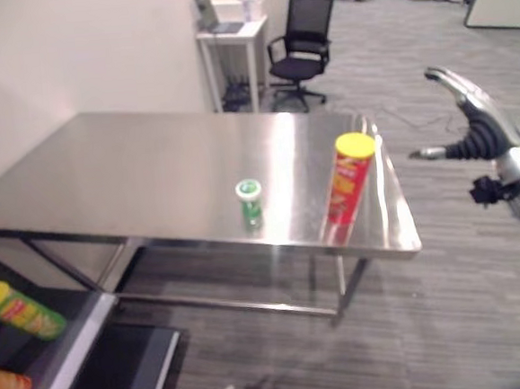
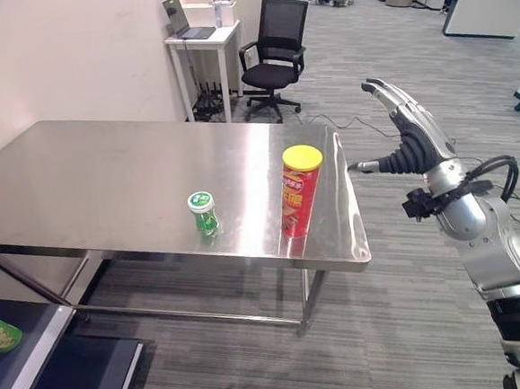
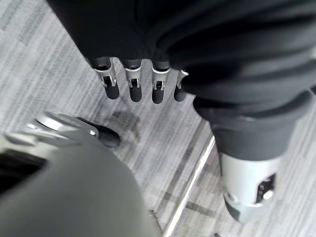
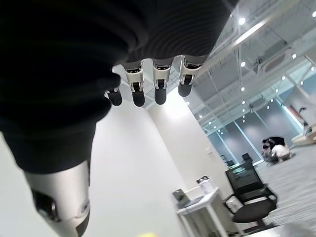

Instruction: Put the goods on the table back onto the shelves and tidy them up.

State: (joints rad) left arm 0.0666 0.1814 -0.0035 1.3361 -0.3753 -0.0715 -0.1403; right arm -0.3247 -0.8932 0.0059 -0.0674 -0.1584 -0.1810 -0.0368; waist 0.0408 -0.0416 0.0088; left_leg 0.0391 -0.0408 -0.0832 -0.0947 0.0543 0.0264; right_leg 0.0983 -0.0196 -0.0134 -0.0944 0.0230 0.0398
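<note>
The right hand [image 2: 409, 147] hangs with straight, empty fingers off the steel table's [image 2: 105, 171] right edge, likely lining up on the tall red yellow-lidded canister [image 2: 300, 189] near that edge.

Right robot hand [image 2: 411, 146] raised, fingers straight; left robot hand [image 3: 133, 84] relaxed.

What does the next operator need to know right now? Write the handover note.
Right hand: open, empty, raised beside the table's right edge.
Left hand: open, empty, hanging low over the floor.
On the table: red can with yellow lid upright near the right front corner; small green cup to its left.
On the shelf: two cans lying down.
Left to do: shelve both table items, tidy.
</note>
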